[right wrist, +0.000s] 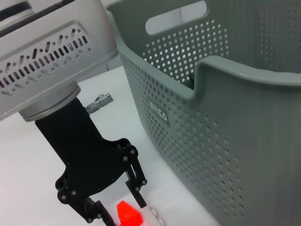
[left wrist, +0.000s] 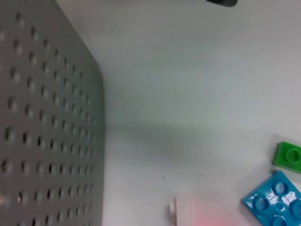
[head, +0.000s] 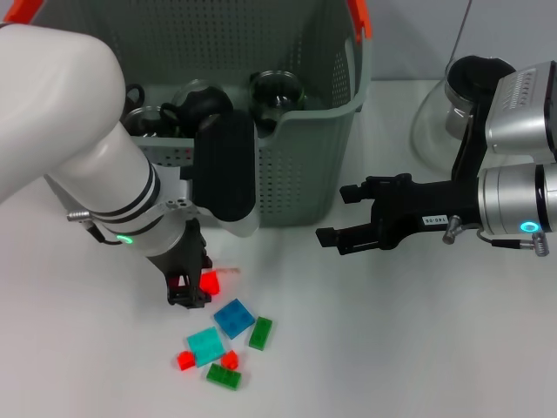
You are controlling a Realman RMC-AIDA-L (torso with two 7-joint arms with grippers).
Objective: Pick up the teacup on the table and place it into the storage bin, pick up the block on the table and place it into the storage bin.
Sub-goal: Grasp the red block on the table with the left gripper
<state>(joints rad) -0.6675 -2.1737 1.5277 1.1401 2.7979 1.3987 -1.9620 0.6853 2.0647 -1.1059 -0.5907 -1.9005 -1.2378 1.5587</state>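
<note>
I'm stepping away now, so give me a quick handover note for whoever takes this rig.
Left gripper: down on the table, fingers open around a red block, not yet lifted.
Right gripper: open, empty, hovering beside the storage bin.
Dark teaware already lies in the bin. Other blocks are scattered on the table.
Left: grip the red block, lift it, drop it in the bin.

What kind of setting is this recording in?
Probably a lab test bench rather than a home: a bare white table, a perforated storage bin holding dark cups, and loose toy blocks laid out by the left gripper.
</note>
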